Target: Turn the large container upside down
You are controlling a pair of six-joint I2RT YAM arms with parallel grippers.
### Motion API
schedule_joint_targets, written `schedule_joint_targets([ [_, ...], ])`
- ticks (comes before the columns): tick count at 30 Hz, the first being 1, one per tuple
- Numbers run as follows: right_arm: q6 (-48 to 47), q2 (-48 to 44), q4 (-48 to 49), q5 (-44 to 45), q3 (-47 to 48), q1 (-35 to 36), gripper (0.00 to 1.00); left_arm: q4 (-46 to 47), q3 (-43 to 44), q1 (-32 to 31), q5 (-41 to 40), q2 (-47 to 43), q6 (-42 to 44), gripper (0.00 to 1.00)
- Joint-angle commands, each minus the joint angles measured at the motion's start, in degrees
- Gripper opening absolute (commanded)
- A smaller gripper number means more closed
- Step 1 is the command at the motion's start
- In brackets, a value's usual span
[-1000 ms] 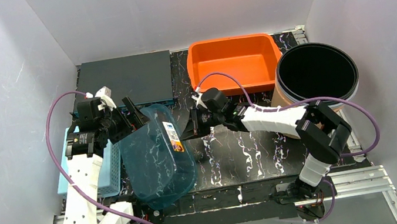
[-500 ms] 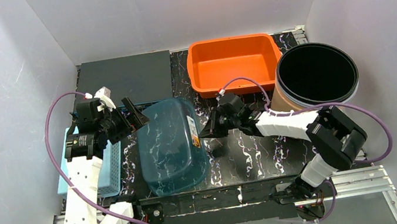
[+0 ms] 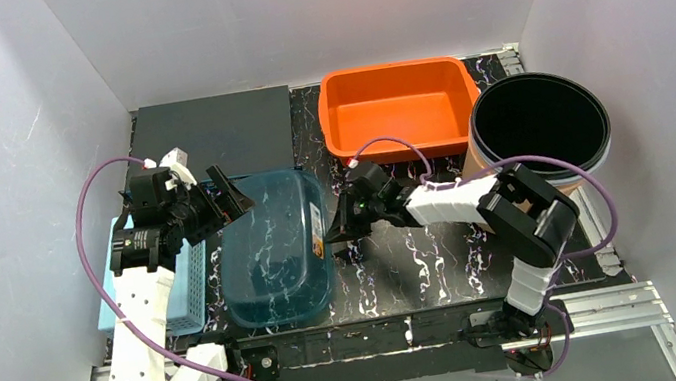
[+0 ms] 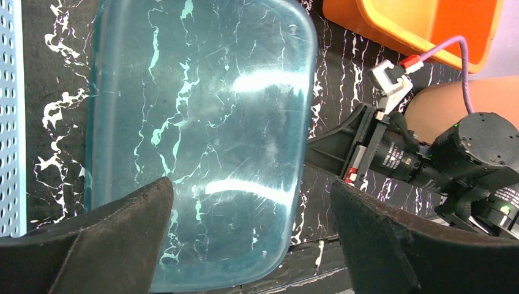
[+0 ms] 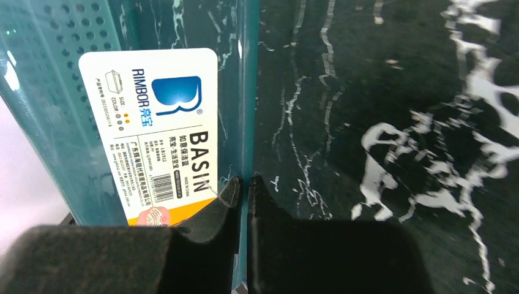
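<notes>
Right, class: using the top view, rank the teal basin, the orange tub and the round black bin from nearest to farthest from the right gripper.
1. the teal basin, left of centre, its rim pinched by the right gripper
2. the orange tub, behind the gripper
3. the round black bin, far right

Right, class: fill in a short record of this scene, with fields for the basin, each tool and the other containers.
Basin: translucent teal plastic basin, on the black marbled table, base apparently up
Left tool: open, above the basin, holding nothing
Right tool: shut on the basin's rim
Others: orange plastic tub, round black bin, light blue perforated basket
</notes>
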Motion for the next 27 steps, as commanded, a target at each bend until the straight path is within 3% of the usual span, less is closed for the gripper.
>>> schedule_joint_targets([
  [1,-6.13,3.06,-1.48,-5.7,5.97,1.39,0.01,-0.49,-0.38,0.33,0.39,-1.55,-0.22,0.98],
  [8,-3.07,4.74,-0.69,-1.36,7.38,2.72,0.01,-0.67,-0.42,0.3,0.31,-1.67,-0.24,0.98],
  [14,2.66,3.14,5.63,3.97,3.9,2.41,0.01,-0.84,-0.23,0.35,0.33,-2.04,-0.31,0.98],
  [27,1.18,9.74,4.86,-1.65,9.22,2.91,0.04,-0.65,-0.67,0.35,0.36,-2.2,-0.63,0.98],
])
